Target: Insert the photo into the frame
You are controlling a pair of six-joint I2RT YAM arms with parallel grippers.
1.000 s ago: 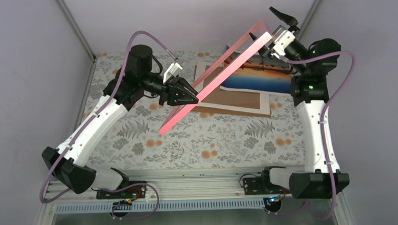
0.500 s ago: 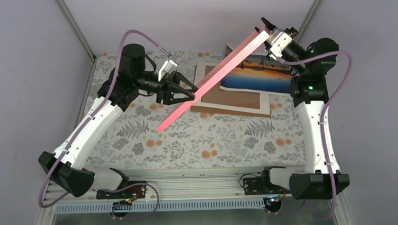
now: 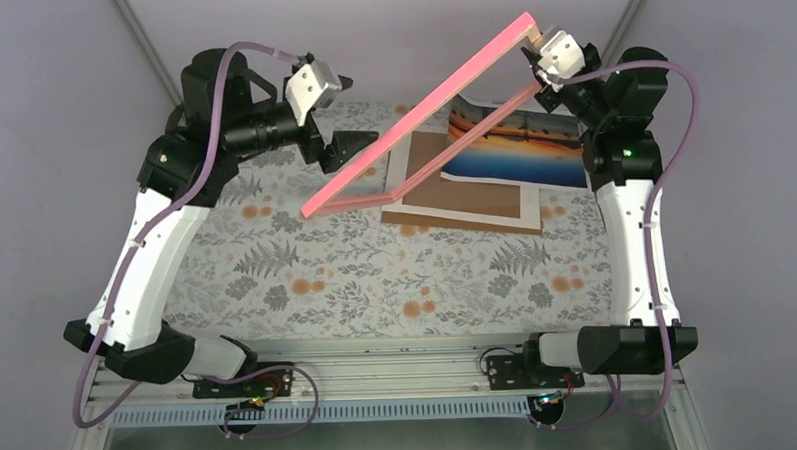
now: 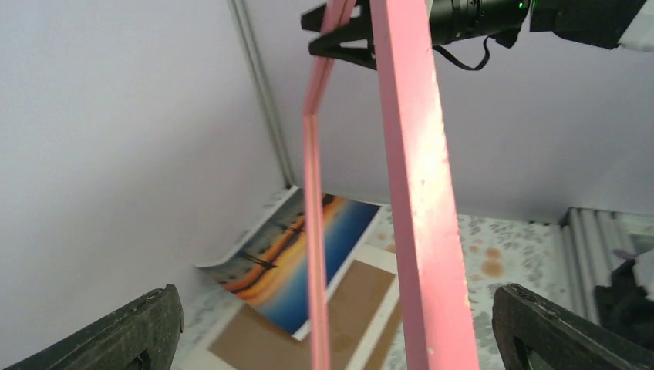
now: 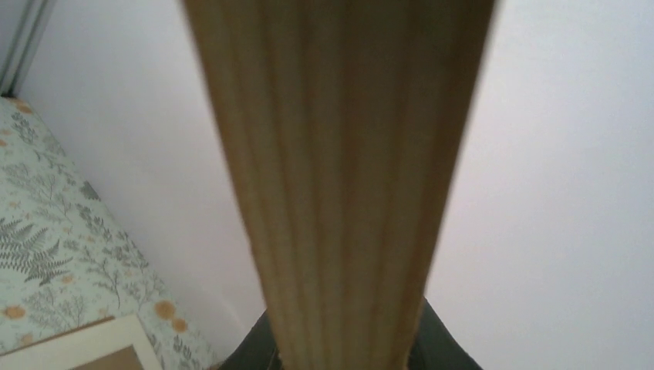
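While the right gripper (image 3: 541,52) clamps the top corner of the stiff, light-looking pink frame (image 3: 430,89), held tilted in the air, and the left gripper (image 3: 360,146) stands spread just short of its rail, the thin, floppy photo (image 3: 522,153) lies on the backing board (image 3: 463,188), probably best pinched at its curled edge.

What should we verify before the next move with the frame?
1. Top hold: right gripper has its jaws shut on the frame at its high corner: ok.
2. Second hold: left gripper gripping the frame: not ok; jaws open with a frame bar beyond their tips.
3. Frame's low corner off the table: ok.
4. The photo lies picture side up on the backing board: ok.
5. Photo lies flat: not ok; its far edge curls up.
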